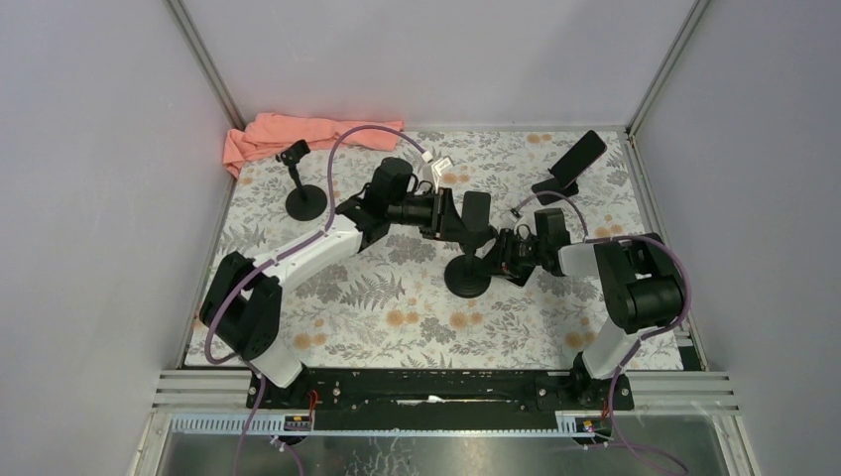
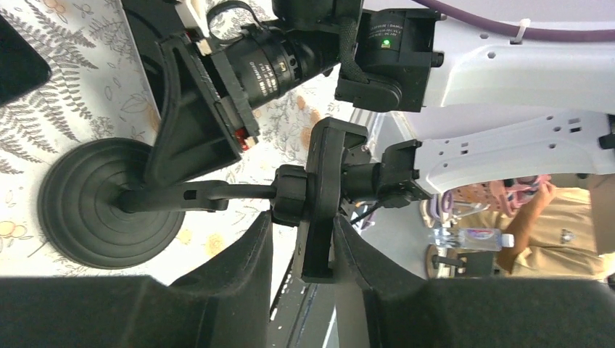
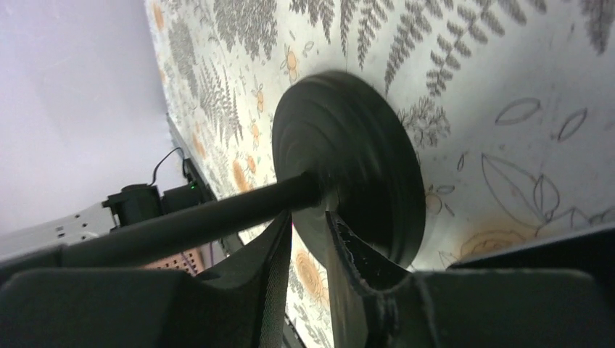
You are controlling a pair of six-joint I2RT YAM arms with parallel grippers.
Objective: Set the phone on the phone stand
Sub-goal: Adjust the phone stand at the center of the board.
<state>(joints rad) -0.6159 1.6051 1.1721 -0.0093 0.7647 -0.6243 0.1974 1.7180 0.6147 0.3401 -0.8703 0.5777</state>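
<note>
**Stand braced by both hands, phone not yet fetched**

- Table (image 1: 397, 327): floral cover, with both arms reaching to its middle.
- Stand (image 1: 466, 276): the round base sits flat on the table between the two hands.
- Phone (image 1: 580, 154): lying flat on the table, close beside the stand. Neither hand is on it.
- Left hand (image 2: 303, 239): pinching the cradle (image 2: 323, 181) edgewise, one finger on each flank.
- Right hand (image 3: 308, 225): fingers drawn close at the pole (image 3: 181, 228), just above the base. We cannot tell whether they press it.

We read this step as setting the stand before the fetch. To do it well:

- Hold the pole low and firmly so the base stays flat.
- Turn the cradle gently at its joint, without dragging the stand.
- Leave the cradle facing up and open.
- Let go slowly so the angle holds, then send the right hand, the nearer one, for the phone.
</note>
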